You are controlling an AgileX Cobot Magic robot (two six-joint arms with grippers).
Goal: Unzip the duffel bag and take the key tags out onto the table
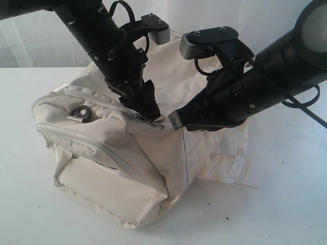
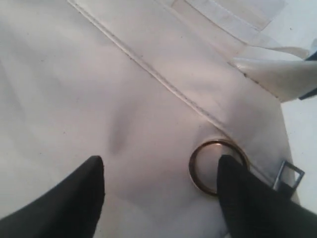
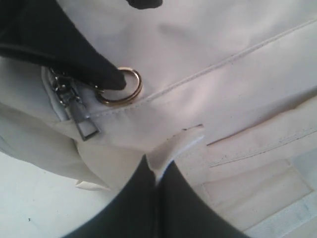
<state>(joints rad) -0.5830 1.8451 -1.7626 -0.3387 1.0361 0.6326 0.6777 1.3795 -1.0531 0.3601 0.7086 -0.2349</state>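
We angle our left gripper (image 1: 152,113) steeply down, fingers spread over the large cream fabric duffel bag (image 1: 117,168) on the wide white table (image 1: 276,204); our right gripper (image 3: 157,171) pinches its fabric fold.

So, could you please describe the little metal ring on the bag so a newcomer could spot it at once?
On the cream bag, find the seam under the left claw. The ring lies flat there beside the zip pull; it is round and brass-coloured, while the pull is rectangular and grey.
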